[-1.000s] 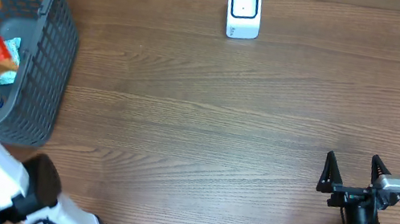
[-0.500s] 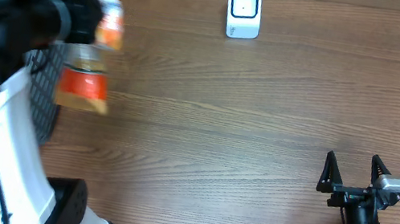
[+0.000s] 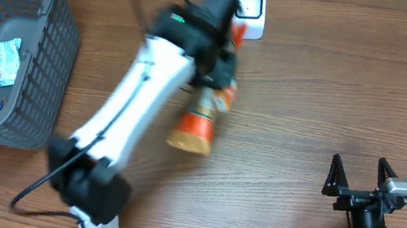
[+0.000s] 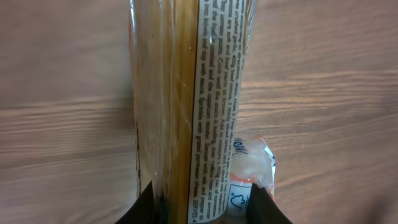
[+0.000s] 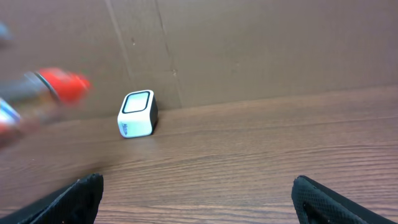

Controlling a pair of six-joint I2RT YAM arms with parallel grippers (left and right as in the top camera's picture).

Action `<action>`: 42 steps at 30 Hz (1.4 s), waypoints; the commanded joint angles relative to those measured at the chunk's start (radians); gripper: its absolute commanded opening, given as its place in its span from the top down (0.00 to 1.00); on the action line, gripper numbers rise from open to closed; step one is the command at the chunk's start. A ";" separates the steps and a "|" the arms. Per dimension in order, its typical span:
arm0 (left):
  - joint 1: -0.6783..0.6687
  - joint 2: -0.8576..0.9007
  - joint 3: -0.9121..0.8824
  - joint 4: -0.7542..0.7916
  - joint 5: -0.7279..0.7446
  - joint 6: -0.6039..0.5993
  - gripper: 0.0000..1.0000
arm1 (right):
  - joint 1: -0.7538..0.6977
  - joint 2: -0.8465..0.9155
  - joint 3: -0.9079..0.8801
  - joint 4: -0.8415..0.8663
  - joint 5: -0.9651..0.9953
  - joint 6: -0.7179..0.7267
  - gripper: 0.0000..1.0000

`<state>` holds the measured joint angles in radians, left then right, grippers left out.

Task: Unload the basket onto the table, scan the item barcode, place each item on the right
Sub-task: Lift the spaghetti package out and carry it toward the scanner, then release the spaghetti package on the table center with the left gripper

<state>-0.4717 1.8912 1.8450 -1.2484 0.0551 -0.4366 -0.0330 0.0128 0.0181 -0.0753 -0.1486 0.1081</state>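
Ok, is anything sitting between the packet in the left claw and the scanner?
Nothing visible does. The packet, gripped in the left claw, has its upper end right beside the scanner, and the right wrist view shows only bare wood in front of the scanner. The basket sits well off to the side.

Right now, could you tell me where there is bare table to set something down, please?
The widest bare wood lies right of the scanner, down to the right gripper. A narrower strip runs between the basket and the left arm. It is crowded in front of the scanner, where that arm holds the packet.
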 commanded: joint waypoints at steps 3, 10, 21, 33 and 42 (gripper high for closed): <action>-0.113 0.093 -0.157 0.172 -0.014 -0.176 0.86 | -0.006 -0.010 -0.010 0.004 0.013 -0.003 0.00; -0.172 0.264 -0.214 0.277 -0.005 -0.222 0.87 | -0.006 -0.010 -0.010 0.004 0.013 -0.003 0.00; -0.166 0.305 -0.185 0.268 0.023 -0.138 0.28 | -0.006 -0.010 -0.010 0.004 0.013 -0.003 0.00; -0.141 0.304 0.108 0.054 0.010 -0.068 0.14 | -0.006 -0.010 -0.010 0.004 0.013 -0.003 0.00; -0.112 0.304 0.346 -0.137 -0.047 -0.064 0.09 | -0.006 -0.010 -0.010 0.004 0.013 -0.003 0.00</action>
<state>-0.6044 2.1906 2.1181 -1.3525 0.0605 -0.5194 -0.0330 0.0128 0.0181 -0.0757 -0.1486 0.1074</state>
